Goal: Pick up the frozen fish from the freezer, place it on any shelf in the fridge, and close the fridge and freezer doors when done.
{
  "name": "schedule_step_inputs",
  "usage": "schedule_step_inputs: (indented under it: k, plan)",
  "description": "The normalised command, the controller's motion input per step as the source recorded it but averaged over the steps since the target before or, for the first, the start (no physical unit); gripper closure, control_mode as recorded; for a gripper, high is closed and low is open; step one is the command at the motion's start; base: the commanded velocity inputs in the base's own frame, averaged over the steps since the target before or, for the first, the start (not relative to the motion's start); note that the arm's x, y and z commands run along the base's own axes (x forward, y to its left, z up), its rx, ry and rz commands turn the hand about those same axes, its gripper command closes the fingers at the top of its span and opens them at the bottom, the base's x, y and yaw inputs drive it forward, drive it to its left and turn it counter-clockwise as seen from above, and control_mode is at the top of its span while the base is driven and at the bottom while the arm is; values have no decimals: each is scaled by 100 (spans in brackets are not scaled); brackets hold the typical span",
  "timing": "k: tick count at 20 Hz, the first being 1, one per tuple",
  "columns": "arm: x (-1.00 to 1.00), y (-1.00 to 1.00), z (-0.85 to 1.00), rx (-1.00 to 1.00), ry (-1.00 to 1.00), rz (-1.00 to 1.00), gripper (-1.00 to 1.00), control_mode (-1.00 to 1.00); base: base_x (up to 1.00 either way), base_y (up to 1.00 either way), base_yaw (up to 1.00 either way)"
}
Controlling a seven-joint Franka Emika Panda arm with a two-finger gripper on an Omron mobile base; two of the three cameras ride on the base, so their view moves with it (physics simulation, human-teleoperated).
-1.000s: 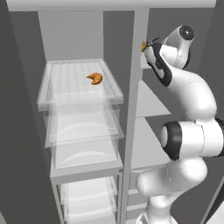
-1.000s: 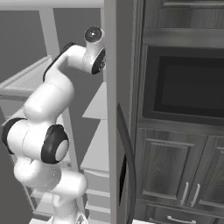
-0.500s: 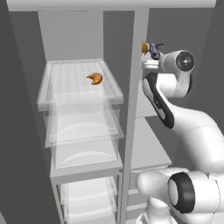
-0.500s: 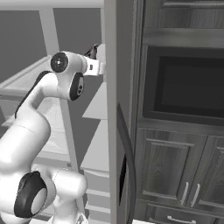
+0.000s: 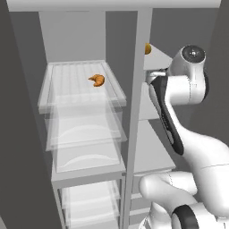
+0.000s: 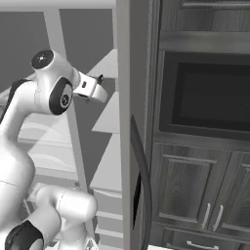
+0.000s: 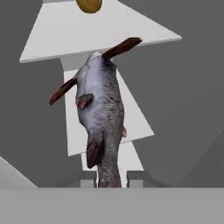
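Note:
The frozen fish point(image 7: 103, 105) is grey with dark red-brown fins and tail. It hangs between my fingertips point(image 7: 89, 178), head pointing away from the hand. My gripper point(image 7: 111, 177) is shut on its tail end. Beyond the fish lie three white freezer shelves, one point(image 7: 57, 39) below another. In the right base view my gripper point(image 6: 99, 82) points into the freezer compartment at the height of the upper shelf. From the left base view the hand point(image 5: 151, 77) sits just right of the centre divider point(image 5: 136, 116).
An orange round fruit point(image 7: 89, 5) lies on the upper freezer shelf, also seen as the orange fruit point(image 5: 147, 48). A croissant point(image 5: 96, 80) sits on the top fridge shelf point(image 5: 58, 96). The open freezer door point(image 6: 128, 122) stands right of the arm, beside dark cabinets and an oven point(image 6: 210, 102).
The arm's upper joints have swung round and the hand has sunk a little in front of the freezer shelves. The fish stays in the gripper.

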Motion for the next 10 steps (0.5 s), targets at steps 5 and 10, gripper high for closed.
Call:
schedule_step_inputs:
  k: [5, 10]
  plan:
    - [-100, 49, -68, 4, 41, 1, 100, -100, 0, 0, 0]
    - [-96, 100, -67, 1, -4, 19, 100, -100, 0, 0, 0]
